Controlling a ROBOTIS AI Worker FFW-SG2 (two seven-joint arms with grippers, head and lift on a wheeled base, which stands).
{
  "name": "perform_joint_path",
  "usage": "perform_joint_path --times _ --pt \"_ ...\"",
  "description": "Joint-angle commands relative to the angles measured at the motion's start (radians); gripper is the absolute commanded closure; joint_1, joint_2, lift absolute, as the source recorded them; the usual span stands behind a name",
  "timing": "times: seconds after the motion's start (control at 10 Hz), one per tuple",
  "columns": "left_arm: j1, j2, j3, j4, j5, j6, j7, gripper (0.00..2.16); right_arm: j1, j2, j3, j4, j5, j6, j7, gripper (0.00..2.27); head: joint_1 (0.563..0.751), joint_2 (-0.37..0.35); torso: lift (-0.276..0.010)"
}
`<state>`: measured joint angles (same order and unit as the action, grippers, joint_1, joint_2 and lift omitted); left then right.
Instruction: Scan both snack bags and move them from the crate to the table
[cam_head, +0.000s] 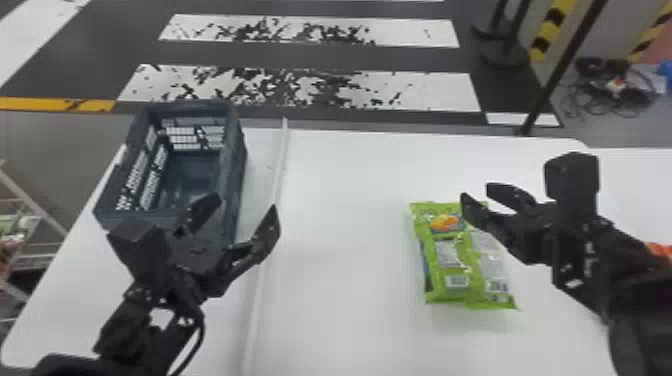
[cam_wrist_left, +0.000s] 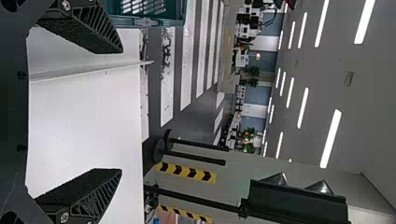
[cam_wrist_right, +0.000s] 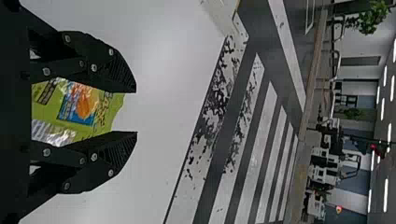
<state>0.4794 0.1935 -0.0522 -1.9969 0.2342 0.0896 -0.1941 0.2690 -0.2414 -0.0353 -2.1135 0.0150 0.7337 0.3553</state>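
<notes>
OK | bags (cam_head: 452, 255) flat, long axis fwd, slightly L | L fingers (cam_head: 268, 230), R fingers (cam_head: 473, 212) apart

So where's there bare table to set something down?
On the table, between the white strip and the green snack bags, and beyond the bags toward the far edge. It's crowded around the crate and left gripper, and at the bags, where the right gripper hovers.

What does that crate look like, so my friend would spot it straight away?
Find the white table. On its left side, toward the far edge, stands a dark, open-topped crate. Slotted, boxy walls set it apart from the bright green snack bags, which lie flat farther right.
</notes>
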Motion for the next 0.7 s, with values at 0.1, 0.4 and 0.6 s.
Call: perform_joint_path --times 0.1,0.4,0.6 --pt "0.002 0.001 0.005 -0.01 0.001 0.014 0.001 0.09 0.059 0.008 -0.25 -0.02 -0.075 0.063 0.033 0.24 0.695 -0.102 -0.088" --pt "-0.001 0.001 0.002 -0.007 0.001 0.014 -0.001 0.09 0.084 0.024 -0.414 0.055 -0.079 0.063 0.085 0.16 0.695 -0.264 -0.088" --pt "-0.001 0.0 0.002 0.001 0.001 0.014 -0.001 0.09 0.075 0.024 -0.462 0.155 -0.079 0.048 0.119 0.16 0.695 -0.319 -0.088"
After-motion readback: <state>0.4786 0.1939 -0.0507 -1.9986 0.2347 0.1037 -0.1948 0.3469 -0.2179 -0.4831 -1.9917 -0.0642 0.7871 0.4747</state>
